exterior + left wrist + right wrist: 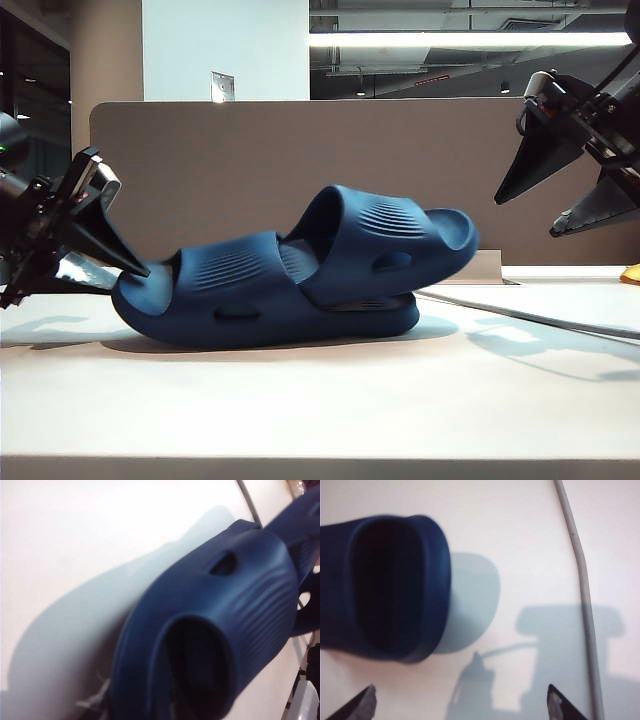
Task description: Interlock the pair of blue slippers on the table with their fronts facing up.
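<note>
A ceiling strip light [470,39] is glaring white in the exterior view, leaving the partition panel [300,170] dim and the pair of blue slippers [300,275] casting soft shadows on the table [300,410]. Both wrist views are looking washed out, the tabletop blowing to near white. The slippers are blurring close to the lenses.

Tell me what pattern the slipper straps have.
Fine parallel ribs on dark navy slipper straps, clearest in the exterior view.
</note>
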{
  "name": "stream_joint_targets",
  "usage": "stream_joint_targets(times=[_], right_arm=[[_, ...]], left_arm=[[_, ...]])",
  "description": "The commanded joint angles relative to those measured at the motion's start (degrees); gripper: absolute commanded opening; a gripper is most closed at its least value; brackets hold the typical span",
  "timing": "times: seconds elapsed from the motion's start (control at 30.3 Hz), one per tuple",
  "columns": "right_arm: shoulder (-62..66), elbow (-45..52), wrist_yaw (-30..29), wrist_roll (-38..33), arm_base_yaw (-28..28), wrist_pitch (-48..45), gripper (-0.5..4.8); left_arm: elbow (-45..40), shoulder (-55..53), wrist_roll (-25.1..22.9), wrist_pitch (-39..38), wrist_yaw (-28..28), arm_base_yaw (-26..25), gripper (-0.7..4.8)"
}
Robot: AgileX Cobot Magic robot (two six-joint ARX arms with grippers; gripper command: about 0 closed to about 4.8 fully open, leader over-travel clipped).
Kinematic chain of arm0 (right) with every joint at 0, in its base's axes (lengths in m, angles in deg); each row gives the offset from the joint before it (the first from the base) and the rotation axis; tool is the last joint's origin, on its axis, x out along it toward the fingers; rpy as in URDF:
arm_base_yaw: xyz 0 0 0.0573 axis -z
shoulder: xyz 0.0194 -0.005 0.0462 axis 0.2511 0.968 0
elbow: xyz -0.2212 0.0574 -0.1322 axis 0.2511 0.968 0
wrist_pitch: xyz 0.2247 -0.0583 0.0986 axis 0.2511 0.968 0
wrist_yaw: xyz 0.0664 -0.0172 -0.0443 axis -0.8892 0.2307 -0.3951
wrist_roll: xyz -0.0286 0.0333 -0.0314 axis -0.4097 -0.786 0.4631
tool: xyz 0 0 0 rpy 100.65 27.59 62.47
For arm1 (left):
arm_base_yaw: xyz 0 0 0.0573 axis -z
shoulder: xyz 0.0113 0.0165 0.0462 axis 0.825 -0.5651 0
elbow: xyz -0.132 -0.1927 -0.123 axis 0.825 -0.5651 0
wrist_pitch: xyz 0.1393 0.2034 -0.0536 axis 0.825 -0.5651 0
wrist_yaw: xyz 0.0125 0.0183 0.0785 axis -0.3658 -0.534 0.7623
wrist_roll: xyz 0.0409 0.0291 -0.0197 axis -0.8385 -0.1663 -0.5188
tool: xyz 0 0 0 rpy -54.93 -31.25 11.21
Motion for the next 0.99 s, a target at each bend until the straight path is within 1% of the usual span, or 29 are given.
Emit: stream_joint_targets(times=[0.03, 0.43, 0.53, 0.63, 0.69, 0.73, 0.79, 0.86, 0.89, 0.99], right_arm=[[-0.2, -0.2, -0.2, -0.9, -0.1, -1.1, 4.31], [-0.2, -0.2, -0.2, -0.9, -0.1, -1.4, 4.31], [-0.2, -0.2, -0.3, -0.9, -0.1, -1.7, 4.31], [-0.3, -0.2, -1.4, -0.9, -0.1, -2.7, 4.27], [-0.4, -0.2, -3.1, -0.9, -0.1, -3.9, 4.06], [-0.6, -0.2, -3.9, -0.9, -0.1, -4.7, 3.85], [-0.9, -0.2, -4.9, -1.0, -0.1, -6.1, 3.59], [-1.4, -0.2, -5.1, -1.4, -0.1, -7.1, 3.57], [-1.9, -0.2, -5.4, -1.4, -0.1, -7.5, 3.45], [-3.3, -0.2, -6.0, -1.4, -0.1, -8.4, 2.71]], left_arm=[[0.3, 0.2, 0.2, 1.0, 1.2, 0.0, 1.12], [0.3, 0.2, 0.2, 2.3, 10.8, 0.0, 1.15], [0.3, 0.2, 0.2, 2.7, 12.8, 0.0, 1.38], [0.3, 0.2, 0.8, 3.3, 14.2, -0.1, 1.91], [1.0, 0.3, 1.3, 3.1, 14.2, -0.4, 1.92], [1.5, 0.3, 1.8, 2.9, 14.0, -0.4, 1.92], [3.4, 0.3, 2.3, 1.0, 13.9, -0.5, 1.92], [6.2, 0.4, 2.2, -2.2, 14.0, -0.5, 1.92], [7.5, 0.5, 2.1, -3.6, 14.0, -0.5, 1.92], [11.3, 2.1, 2.1, -6.1, 14.0, -0.5, 1.79]])
